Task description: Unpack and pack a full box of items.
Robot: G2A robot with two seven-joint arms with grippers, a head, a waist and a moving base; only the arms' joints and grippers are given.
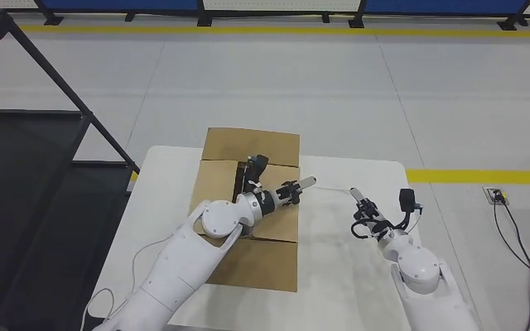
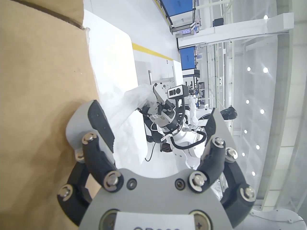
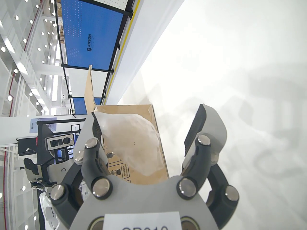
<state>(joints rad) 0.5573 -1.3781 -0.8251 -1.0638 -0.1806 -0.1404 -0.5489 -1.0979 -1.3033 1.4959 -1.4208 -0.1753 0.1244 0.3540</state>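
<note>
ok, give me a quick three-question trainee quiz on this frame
1. True or false: the left gripper is shut on a flap of the box.
2. Which arm is over the box? A) left B) right C) both
3. Fill in: the clear bag sits between the box and the ___ gripper.

Key: 1 false, it is open. 2 A. 3 right gripper.
</note>
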